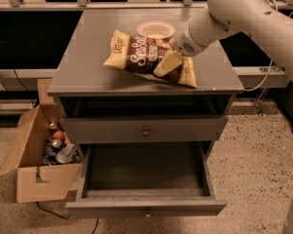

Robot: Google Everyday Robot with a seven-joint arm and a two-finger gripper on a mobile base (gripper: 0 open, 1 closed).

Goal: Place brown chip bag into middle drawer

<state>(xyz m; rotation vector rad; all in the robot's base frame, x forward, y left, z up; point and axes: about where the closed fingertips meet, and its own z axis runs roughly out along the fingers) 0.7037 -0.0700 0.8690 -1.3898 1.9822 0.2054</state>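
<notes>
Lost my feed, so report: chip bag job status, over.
Tool on brown chip bag, atop cabinet. Middle drawer open below. Bowl behind bag, path to drawer unobstructed.

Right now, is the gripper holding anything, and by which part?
Cannot tell: gripper is at the right part of the brown chip bag, lying on the cabinet top.

One brown chip bag (136, 57) is lying across the table (87, 62), reaching toward its front right corner. One cream bowl (155, 29) is sitting by the back edge. One arm (233, 9) is carrying one gripper (168, 64), which is sitting at the bag's right end. Two knobbed drawers are showing under the front edge: one upper drawer (112, 129) and one middle drawer (112, 207). One cardboard box (44, 184) is standing off the left edge, holding a few cans (57, 143) too jumbled to count.
</notes>
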